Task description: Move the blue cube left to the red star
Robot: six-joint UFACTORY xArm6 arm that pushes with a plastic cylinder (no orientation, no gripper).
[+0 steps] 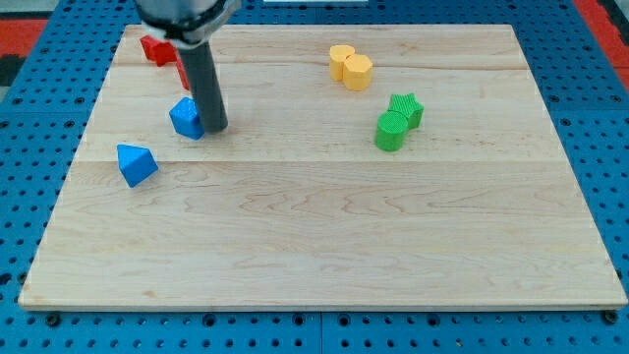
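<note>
Camera view: one wooden worktop (324,246).
Tip: my tip (216,129) touches the blue cube's (186,118) right side (no fingers, nothing gripped).
Red star (155,48): far-left, apart.

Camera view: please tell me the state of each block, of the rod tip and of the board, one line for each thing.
my tip: down on the board, touching the blue cube's right side.
blue cube: against my tip, not at the red star.
red star: top left, partly hidden by the arm.
blue triangular block: alone, lower left.
yellow blocks: two, touching.
green blocks: two, touching.
wooden board: flat.
</note>
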